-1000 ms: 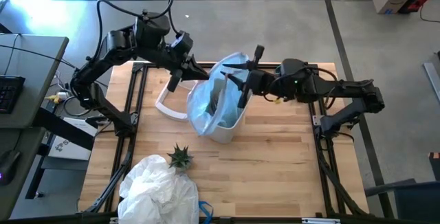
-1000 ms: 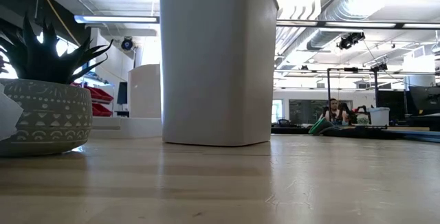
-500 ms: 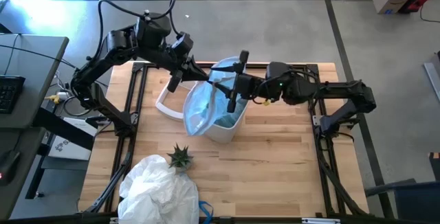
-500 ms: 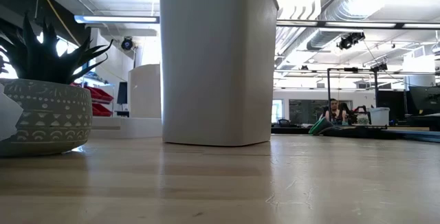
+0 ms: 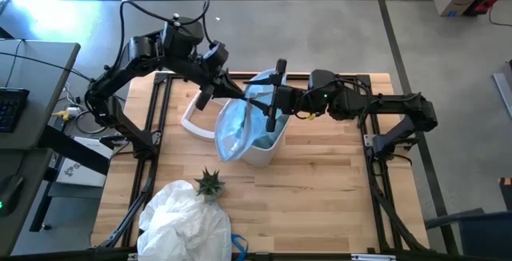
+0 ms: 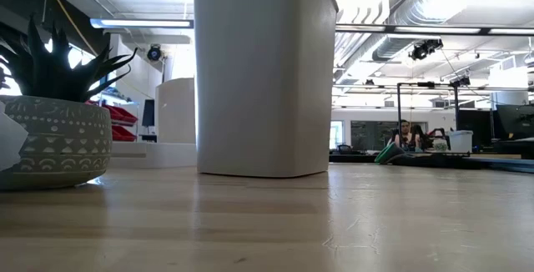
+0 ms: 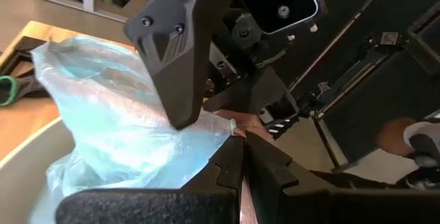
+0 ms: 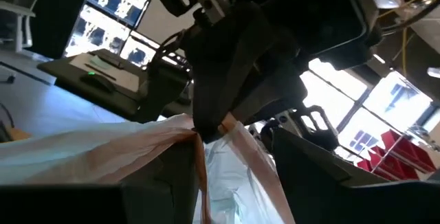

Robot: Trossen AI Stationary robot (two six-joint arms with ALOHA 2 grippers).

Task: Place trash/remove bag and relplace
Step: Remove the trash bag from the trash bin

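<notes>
Wooden counter [image 5: 320, 173], bin [image 5: 260, 145] near centre: left gripper [image 5: 226, 87], jaws pinching the bag [image 5: 240, 121] rim at eleven o'clock; right gripper [image 5: 272, 97], jaws part-open, should clamp opposite before stretching.

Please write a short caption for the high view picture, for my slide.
Left gripper pinches the light-blue bag at the white bin, right gripper open above it.

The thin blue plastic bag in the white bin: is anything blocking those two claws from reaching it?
Nothing visible. The left claw is shut on the thin light-blue plastic bag at the white bin's rim, and the right claw stands open right at it.
</notes>
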